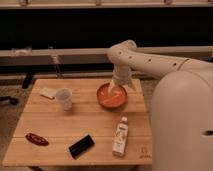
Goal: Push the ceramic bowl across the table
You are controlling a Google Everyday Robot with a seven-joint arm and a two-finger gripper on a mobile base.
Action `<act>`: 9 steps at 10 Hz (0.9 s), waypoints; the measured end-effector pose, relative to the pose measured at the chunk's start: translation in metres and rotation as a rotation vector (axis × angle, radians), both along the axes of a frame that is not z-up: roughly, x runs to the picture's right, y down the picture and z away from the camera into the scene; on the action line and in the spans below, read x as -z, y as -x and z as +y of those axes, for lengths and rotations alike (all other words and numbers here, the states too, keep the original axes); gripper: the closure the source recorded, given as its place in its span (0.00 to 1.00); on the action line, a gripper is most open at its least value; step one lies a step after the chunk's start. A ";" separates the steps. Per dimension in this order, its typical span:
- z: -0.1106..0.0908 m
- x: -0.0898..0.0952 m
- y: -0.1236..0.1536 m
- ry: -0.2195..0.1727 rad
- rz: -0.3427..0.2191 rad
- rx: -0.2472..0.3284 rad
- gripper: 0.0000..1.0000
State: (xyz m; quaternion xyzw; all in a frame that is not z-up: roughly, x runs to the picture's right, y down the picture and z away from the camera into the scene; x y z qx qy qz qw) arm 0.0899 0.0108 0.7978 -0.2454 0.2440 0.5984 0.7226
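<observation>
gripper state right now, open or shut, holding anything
Gripper: down at the ceramic bowl on the table; it is open.
</observation>
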 end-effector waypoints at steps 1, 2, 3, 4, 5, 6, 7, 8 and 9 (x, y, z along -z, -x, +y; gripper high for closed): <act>0.001 -0.002 0.001 0.001 -0.001 0.003 0.20; 0.001 -0.004 0.001 0.002 -0.002 0.006 0.20; 0.002 -0.005 0.001 0.002 -0.002 0.008 0.20; 0.002 -0.007 0.002 0.001 -0.003 0.009 0.20; 0.002 -0.008 0.001 0.001 -0.002 0.009 0.20; 0.003 -0.011 0.000 0.003 -0.001 0.012 0.20; 0.006 -0.017 0.001 0.004 -0.002 0.015 0.20; 0.007 -0.021 0.002 0.003 -0.005 0.016 0.20; 0.006 -0.022 0.002 0.002 -0.004 0.016 0.20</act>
